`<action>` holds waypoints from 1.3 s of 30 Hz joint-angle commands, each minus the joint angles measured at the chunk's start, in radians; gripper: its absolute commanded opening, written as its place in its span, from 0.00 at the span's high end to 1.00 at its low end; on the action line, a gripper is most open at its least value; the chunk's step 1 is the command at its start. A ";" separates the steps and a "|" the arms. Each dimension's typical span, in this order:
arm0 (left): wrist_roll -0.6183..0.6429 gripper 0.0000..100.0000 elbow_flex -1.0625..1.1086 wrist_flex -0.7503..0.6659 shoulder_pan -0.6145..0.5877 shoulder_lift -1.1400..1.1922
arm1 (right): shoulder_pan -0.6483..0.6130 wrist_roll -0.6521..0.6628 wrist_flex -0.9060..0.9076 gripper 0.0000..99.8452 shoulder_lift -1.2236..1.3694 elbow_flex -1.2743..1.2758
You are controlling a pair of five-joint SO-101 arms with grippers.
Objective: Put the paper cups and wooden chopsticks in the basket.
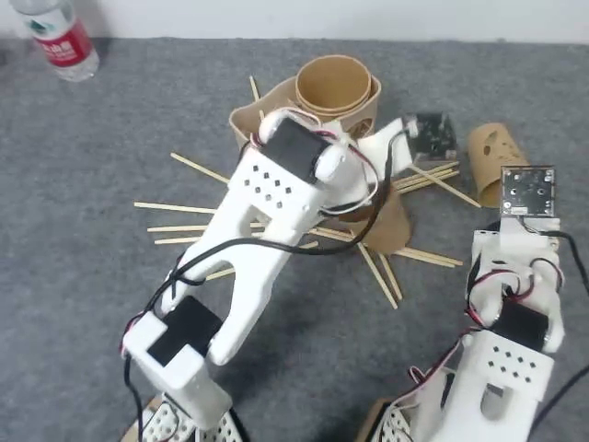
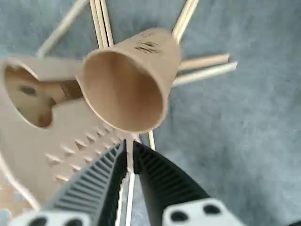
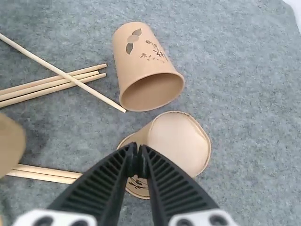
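Paper cups (image 1: 492, 157) and wooden chopsticks (image 1: 175, 207) on grey table (image 1: 92, 304), bottle (image 1: 60, 37) by white wall (image 1: 276, 14); left pincer (image 2: 129, 153), right pincer (image 3: 137, 157) both closed.

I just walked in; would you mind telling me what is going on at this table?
Two arms are clearing a mat. The left gripper pinches the rim of a tilted cup beside the basket, which already holds an upright cup. The right gripper is shut just over a lying cup. Chopsticks lie scattered on the mat.
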 commanded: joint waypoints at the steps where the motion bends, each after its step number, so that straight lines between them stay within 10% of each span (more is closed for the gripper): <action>1: 0.031 0.99 -0.068 0.032 0.038 -0.063 | 0.015 0.003 -0.022 0.99 -0.004 -0.011; 16: 0.107 0.79 0.211 -0.275 0.098 -0.011 | 0.254 -0.120 -0.024 0.99 -0.005 -0.066; 25: 0.124 0.76 0.209 -0.192 -0.037 -0.155 | -0.076 0.078 -0.015 0.99 0.022 -0.112; 33: 0.235 0.76 0.209 -0.192 -0.149 -0.465 | -0.110 0.081 0.008 0.87 0.398 -0.400; 39: 0.393 0.76 0.216 -0.252 -0.344 -0.612 | -0.105 -0.149 0.151 0.88 0.694 -0.712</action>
